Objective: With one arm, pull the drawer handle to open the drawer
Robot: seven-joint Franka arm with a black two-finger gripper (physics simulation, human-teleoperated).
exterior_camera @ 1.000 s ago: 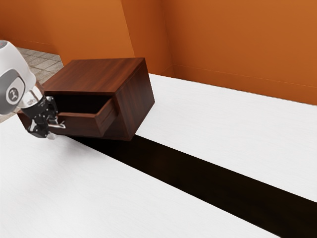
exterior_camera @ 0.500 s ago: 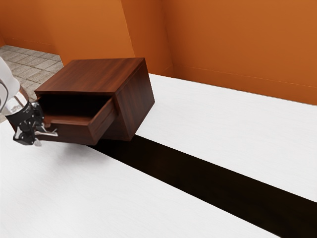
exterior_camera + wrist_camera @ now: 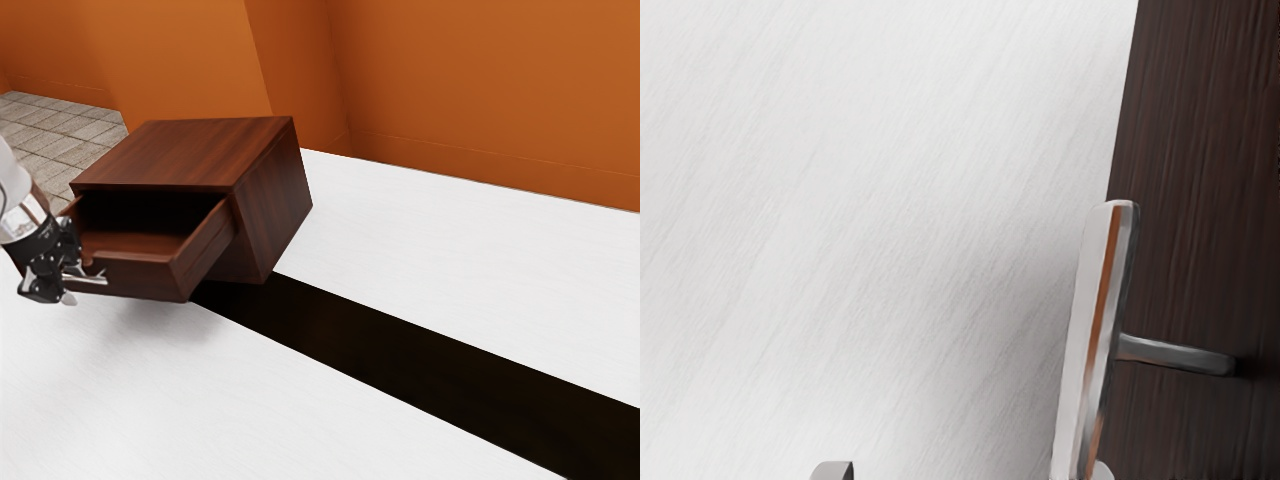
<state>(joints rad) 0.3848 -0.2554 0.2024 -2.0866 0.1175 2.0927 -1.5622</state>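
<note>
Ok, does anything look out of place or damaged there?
Nothing damaged or spilled. The drawer sits partly out of the cabinet, gripper at its handle. One oddity: a black band crosses the white table.

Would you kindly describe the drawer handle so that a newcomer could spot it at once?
On the white table stands a dark wooden cabinet with its drawer pulled partly out. On the drawer's front, beside the black gripper, is the handle: a slim silver metal bar, the only bright part on the brown wood.
</note>
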